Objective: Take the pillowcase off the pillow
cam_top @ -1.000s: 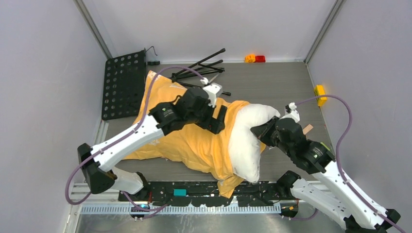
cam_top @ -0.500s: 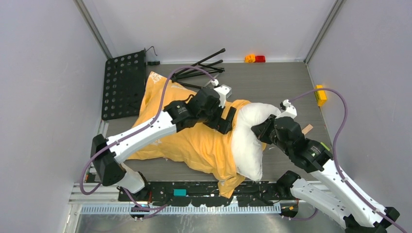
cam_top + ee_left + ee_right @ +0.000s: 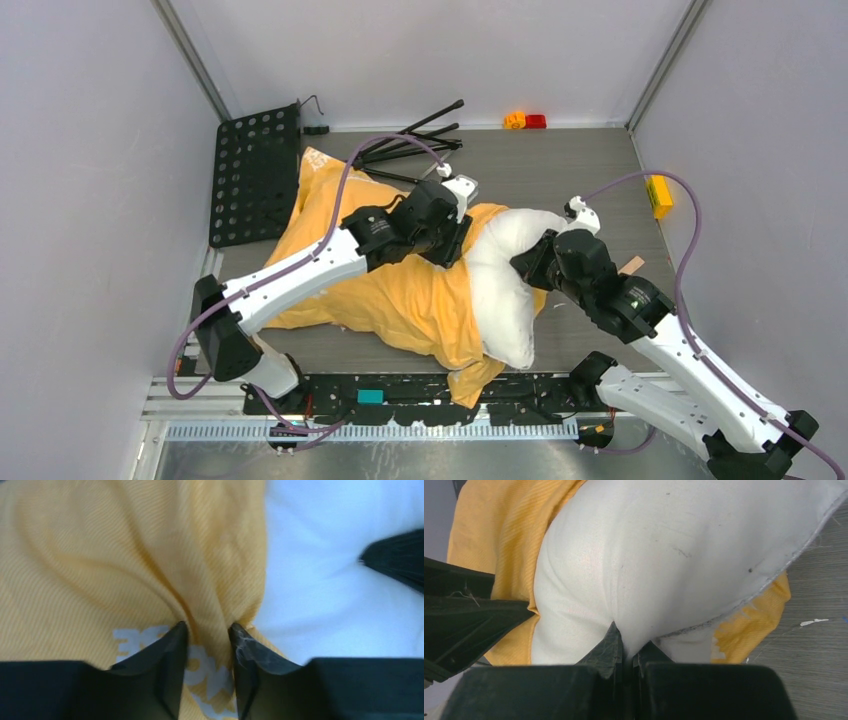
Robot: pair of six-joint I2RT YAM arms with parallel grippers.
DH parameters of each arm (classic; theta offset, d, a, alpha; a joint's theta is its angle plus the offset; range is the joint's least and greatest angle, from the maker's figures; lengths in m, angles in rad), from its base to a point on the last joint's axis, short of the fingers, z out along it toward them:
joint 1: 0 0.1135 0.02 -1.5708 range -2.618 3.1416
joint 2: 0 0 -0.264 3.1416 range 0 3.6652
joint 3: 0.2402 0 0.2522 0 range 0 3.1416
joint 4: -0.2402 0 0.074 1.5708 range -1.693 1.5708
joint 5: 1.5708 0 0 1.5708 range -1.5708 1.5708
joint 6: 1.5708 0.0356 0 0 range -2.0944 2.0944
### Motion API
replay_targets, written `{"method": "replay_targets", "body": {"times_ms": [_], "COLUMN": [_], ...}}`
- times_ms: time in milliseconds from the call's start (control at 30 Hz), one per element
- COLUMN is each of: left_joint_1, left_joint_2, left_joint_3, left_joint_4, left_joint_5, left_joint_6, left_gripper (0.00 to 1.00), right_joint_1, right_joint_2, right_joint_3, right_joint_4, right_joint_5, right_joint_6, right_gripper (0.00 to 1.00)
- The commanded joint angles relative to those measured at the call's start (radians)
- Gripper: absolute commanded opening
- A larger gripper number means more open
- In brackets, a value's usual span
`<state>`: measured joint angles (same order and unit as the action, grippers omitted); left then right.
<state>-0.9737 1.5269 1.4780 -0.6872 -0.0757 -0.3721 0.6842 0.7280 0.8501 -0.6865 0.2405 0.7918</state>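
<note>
From above, the pillowcase (image 3: pixel 400 295) lies yellow side up on the gray table (image 3: pixel 580 170). It goes from the far left to the near middle. The white pillow (image 3: pixel 505 290) sticks out of its right end. The left gripper (image 3: pixel 460 243) sits where the cloth meets the pillow. The right gripper (image 3: pixel 527 266) is on the pillow's right side.

The left wrist camera shows the left gripper's two black fingers (image 3: pixel 170 645) pinching a bunched fold of the pillowcase. The pillow is just to the right.

The right wrist camera shows the right gripper closed tight on a pinch of white pillow. Yellow cloth lies to the left.
</note>
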Motion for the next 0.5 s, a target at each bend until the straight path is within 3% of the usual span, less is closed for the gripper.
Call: {"method": "replay_targets", "body": {"times_ms": [0, 133, 300, 367, 467], "left_joint_1": [0.070, 0.247, 0.440, 0.479, 0.507], "left_joint_2": [-0.026, -0.161, -0.325, -0.356, -0.356], "left_joint_3": [-0.046, -0.231, -0.428, -0.455, -0.442], "left_joint_4": [-0.157, -0.132, -0.039, -0.029, -0.040], "left_joint_5": [-0.247, -0.258, -0.257, -0.270, -0.250], "left_joint_6": [0.002, -0.028, -0.089, -0.119, -0.128], "left_gripper": [0.30, 0.19, 0.09, 0.10, 0.10], "right_joint_1": [0.004, 0.003, 0.002, 0.002, 0.003], "right_joint_2": [0.009, 0.001, -0.039, -0.090, -0.136], "right_joint_3": [0.134, 0.227, 0.290, 0.262, 0.213], "right_joint_4": [-0.037, -0.211, -0.339, -0.296, -0.169], "right_joint_5": [0.161, 0.428, 0.876, 0.931, 0.815], "right_joint_6": [0.013, -0.026, -0.071, -0.105, -0.168], "right_gripper": [0.00, 0.00, 0.00, 0.00, 0.00]}}
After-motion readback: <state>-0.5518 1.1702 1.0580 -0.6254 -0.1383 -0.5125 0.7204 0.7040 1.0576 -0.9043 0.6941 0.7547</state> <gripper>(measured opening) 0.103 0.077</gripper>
